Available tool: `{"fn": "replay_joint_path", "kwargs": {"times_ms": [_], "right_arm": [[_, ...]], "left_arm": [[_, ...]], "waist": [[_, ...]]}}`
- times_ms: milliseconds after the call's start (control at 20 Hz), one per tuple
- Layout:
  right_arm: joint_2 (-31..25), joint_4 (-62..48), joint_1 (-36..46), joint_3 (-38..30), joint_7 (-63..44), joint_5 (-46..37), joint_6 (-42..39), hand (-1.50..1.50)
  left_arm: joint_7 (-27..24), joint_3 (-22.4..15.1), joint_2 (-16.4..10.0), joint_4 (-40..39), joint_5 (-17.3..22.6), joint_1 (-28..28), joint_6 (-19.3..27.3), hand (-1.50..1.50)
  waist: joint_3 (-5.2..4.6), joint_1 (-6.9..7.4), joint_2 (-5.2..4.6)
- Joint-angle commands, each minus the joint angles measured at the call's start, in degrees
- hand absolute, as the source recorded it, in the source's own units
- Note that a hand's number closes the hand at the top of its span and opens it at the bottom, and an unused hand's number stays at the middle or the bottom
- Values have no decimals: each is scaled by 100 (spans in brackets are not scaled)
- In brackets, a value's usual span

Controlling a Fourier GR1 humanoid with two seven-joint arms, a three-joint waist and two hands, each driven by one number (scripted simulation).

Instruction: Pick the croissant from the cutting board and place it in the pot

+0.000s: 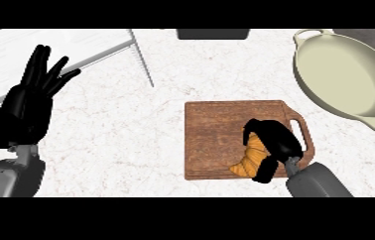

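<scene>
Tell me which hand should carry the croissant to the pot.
Right. The right hand is curled round the croissant on the cutting board, and the pot sits on that side. The left hand rests open at the far left.

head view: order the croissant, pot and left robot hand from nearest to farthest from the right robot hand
1. croissant: held by the right robot hand, over the cutting board.
2. pot: upper right, beyond the board.
3. left robot hand: far left edge, open, fingers up.
</scene>
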State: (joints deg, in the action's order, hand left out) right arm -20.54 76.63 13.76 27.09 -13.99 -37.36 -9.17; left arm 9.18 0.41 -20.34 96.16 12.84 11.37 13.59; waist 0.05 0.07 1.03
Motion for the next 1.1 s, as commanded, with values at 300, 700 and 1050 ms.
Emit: {"fn": "replay_joint_path", "kwargs": {"times_ms": [300, 700, 1050], "right_arm": [[-995, 1956, -1010, 796, 1118, -186, -667, 150], [-1272, 3173, -1712, 44, 1172, 8, -241, 150], [-619, 4523, -1893, -1335, 450, 789, 678, 150]], "left_arm": [[251, -65, 216, -262, -228, -57, 199, 0], [279, 125, 224, -328, -130, -81, -11, 0], [479, 110, 118, 101, -242, -269, 62, 0]], "waist": [[-8, -110, -87], [-6, -122, -93], [-6, -197, -63]]}}
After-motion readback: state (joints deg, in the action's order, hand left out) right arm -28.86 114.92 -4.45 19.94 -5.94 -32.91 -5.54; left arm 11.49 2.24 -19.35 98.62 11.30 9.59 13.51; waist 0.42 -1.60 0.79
